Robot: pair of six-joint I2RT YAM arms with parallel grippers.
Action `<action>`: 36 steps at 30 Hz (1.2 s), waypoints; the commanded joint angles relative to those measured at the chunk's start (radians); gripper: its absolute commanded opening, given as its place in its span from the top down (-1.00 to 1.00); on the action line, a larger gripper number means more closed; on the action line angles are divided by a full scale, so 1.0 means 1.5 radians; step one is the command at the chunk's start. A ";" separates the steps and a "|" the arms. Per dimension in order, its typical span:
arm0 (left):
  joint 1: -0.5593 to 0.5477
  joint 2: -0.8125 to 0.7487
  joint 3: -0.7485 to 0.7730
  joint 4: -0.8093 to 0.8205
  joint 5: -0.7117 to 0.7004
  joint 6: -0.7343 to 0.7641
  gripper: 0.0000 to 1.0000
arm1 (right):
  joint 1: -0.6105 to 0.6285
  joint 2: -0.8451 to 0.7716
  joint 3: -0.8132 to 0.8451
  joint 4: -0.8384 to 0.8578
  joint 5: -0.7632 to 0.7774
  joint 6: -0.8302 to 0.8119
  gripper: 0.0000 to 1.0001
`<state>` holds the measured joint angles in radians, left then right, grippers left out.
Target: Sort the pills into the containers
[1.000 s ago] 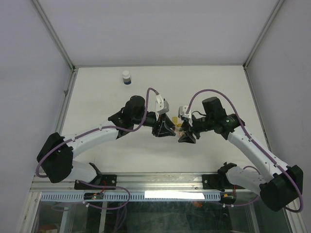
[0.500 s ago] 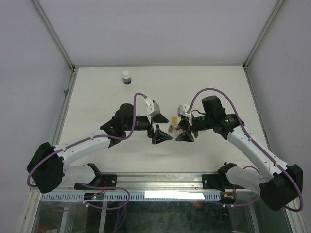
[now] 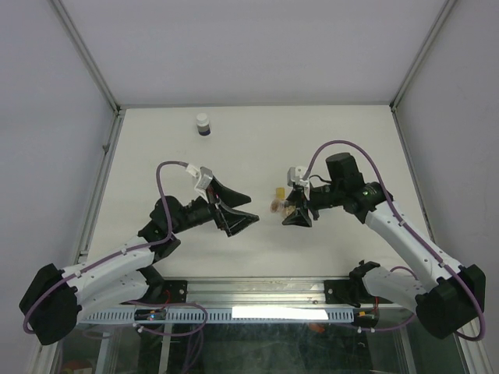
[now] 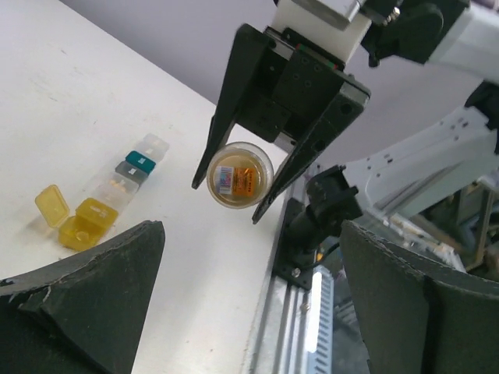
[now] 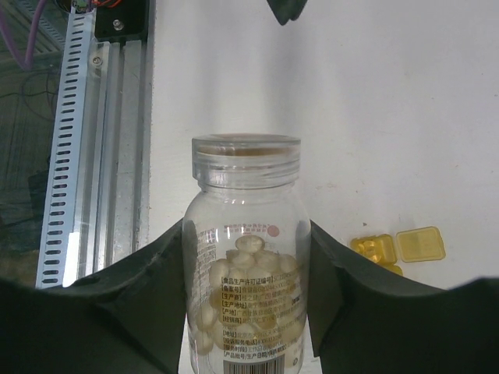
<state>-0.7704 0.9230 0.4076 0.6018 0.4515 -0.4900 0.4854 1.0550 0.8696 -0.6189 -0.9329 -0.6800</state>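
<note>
My right gripper [image 5: 247, 234] is shut on a clear bottle [image 5: 246, 257] of pale pills [image 5: 249, 274], held level above the table with its capped end towards the left arm. In the top view the bottle [image 3: 277, 206] sticks out left of the right gripper [image 3: 295, 212]. The containers [image 4: 117, 187] lie on the table just beyond it, the yellow compartment [image 4: 87, 224] with its lid open. In the right wrist view the yellow compartment [image 5: 374, 248] also shows to the bottle's right. My left gripper [image 3: 253, 211] stands open and empty, a short way left of the bottle [image 4: 239, 174].
A small white-capped dark bottle [image 3: 203, 124] stands at the far left of the table. A metal rail [image 5: 78, 156] runs along the near edge, by the arm bases. White walls close in the back and both sides.
The left gripper was at the bottle's end; it has opened wide and drawn back to the left. The right gripper holds the bottle in the same place.
</note>
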 commanded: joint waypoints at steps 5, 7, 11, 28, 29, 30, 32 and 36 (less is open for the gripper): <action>-0.034 -0.039 0.052 -0.077 -0.222 -0.189 -0.76 | -0.017 0.000 0.023 0.029 -0.029 -0.006 1.00; -0.067 -0.029 0.086 -0.164 -0.280 -0.158 -0.76 | -0.021 0.002 0.022 0.028 -0.031 -0.005 1.00; -0.081 0.011 0.118 -0.195 -0.277 -0.137 -0.71 | -0.029 0.005 0.022 0.029 -0.033 -0.005 1.00; -0.082 0.151 0.175 -0.083 -0.114 -0.158 -0.47 | -0.033 0.013 0.023 0.027 -0.037 -0.004 1.00; -0.082 0.155 0.176 -0.080 -0.111 -0.159 -0.45 | -0.033 0.013 0.024 0.027 -0.037 -0.004 1.00; -0.082 0.159 0.176 -0.076 -0.108 -0.161 -0.42 | -0.033 0.012 0.023 0.026 -0.038 -0.005 1.00; -0.082 0.166 0.177 -0.068 -0.101 -0.164 -0.34 | -0.033 0.011 0.023 0.025 -0.039 -0.005 1.00; -0.085 0.179 0.184 -0.065 -0.095 -0.165 -0.27 | -0.032 0.008 0.023 0.025 -0.040 -0.004 1.00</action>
<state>-0.8848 1.1828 0.6334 0.4297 0.2707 -0.7212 0.4416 1.0767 0.8696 -0.6186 -0.9520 -0.6796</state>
